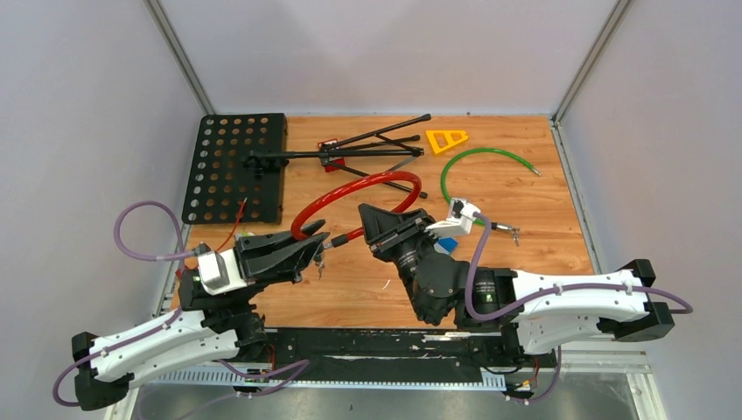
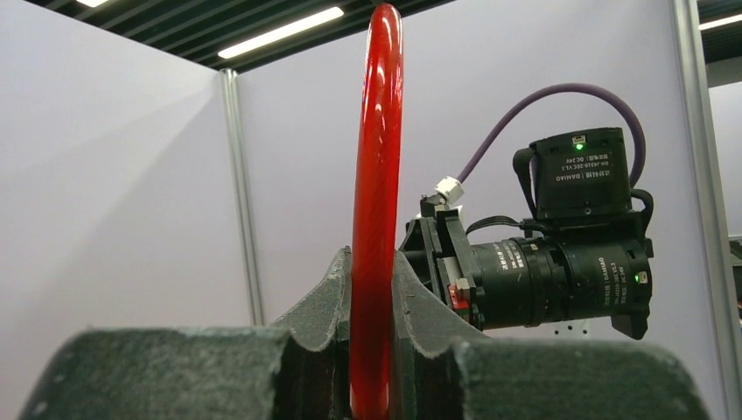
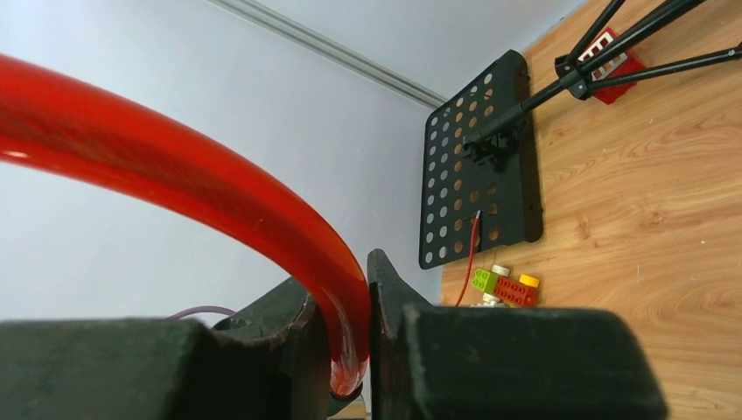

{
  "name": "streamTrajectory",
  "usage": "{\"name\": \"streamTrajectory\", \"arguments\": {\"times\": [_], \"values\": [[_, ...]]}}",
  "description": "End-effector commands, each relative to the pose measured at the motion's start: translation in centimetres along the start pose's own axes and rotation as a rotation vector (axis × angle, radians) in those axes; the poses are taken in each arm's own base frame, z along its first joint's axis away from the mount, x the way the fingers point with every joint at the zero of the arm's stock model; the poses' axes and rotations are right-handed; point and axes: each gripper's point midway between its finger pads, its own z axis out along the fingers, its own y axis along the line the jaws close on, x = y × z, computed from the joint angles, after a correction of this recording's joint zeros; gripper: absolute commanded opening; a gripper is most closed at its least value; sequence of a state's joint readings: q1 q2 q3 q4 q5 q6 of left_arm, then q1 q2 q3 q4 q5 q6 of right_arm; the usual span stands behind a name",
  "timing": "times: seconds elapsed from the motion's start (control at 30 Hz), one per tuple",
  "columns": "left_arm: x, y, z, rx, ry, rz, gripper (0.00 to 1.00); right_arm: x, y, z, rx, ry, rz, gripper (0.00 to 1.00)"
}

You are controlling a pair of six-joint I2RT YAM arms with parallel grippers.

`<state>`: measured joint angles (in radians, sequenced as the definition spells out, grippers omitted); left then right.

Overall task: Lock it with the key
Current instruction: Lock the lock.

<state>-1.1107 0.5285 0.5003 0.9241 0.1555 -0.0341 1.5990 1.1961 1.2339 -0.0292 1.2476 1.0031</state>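
The glossy red looped cable lock was held over the wooden table, right of the black perforated metal plate, with left claw and right claw both clamped narrowly on it.

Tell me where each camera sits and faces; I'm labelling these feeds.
Top external: above, behind the bases, looking down on the wooden table; left arm and right arm show.
Left wrist: looks up past the left gripper at the right arm.
Right wrist: looks past the right gripper toward the black perforated metal plate.
Shared: all show the glossy red cable loop both grippers clamp.
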Motion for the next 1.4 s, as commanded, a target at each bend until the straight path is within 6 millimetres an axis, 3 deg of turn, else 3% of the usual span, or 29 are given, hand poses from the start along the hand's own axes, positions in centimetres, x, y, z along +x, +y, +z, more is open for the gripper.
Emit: {"name": "streamTrajectory", "arguments": {"times": [0.0, 0.4, 0.77, 0.97, 1.2, 1.37], "values": [[-0.2, 0.2, 0.9, 0.005, 0.011, 0.041, 0.00, 3.3, 1.3, -0.8, -0.021, 0.144, 0.136, 0.00], [0.0, 1.9, 1.2, -0.070, 0.021, 0.111, 0.00, 8.0, -1.9, 0.4, 0.072, 0.333, 0.377, 0.00], [0.1, 2.2, 0.7, -0.093, 0.014, 0.113, 0.00, 9.2, -0.8, -0.2, 0.041, 0.433, 0.446, 0.00], [0.7, 2.3, 0.3, -0.100, 0.027, 0.105, 0.00, 7.0, 0.9, 0.1, -0.043, 0.372, 0.352, 0.00], [2.8, 2.4, -1.0, -0.117, 0.106, 0.084, 0.00, 2.4, 3.1, 0.3, -0.136, 0.253, 0.186, 0.00], [4.7, 2.6, -2.3, -0.141, 0.170, 0.068, 0.00, 0.2, 4.3, 0.2, -0.186, 0.206, 0.080, 0.00]]}}
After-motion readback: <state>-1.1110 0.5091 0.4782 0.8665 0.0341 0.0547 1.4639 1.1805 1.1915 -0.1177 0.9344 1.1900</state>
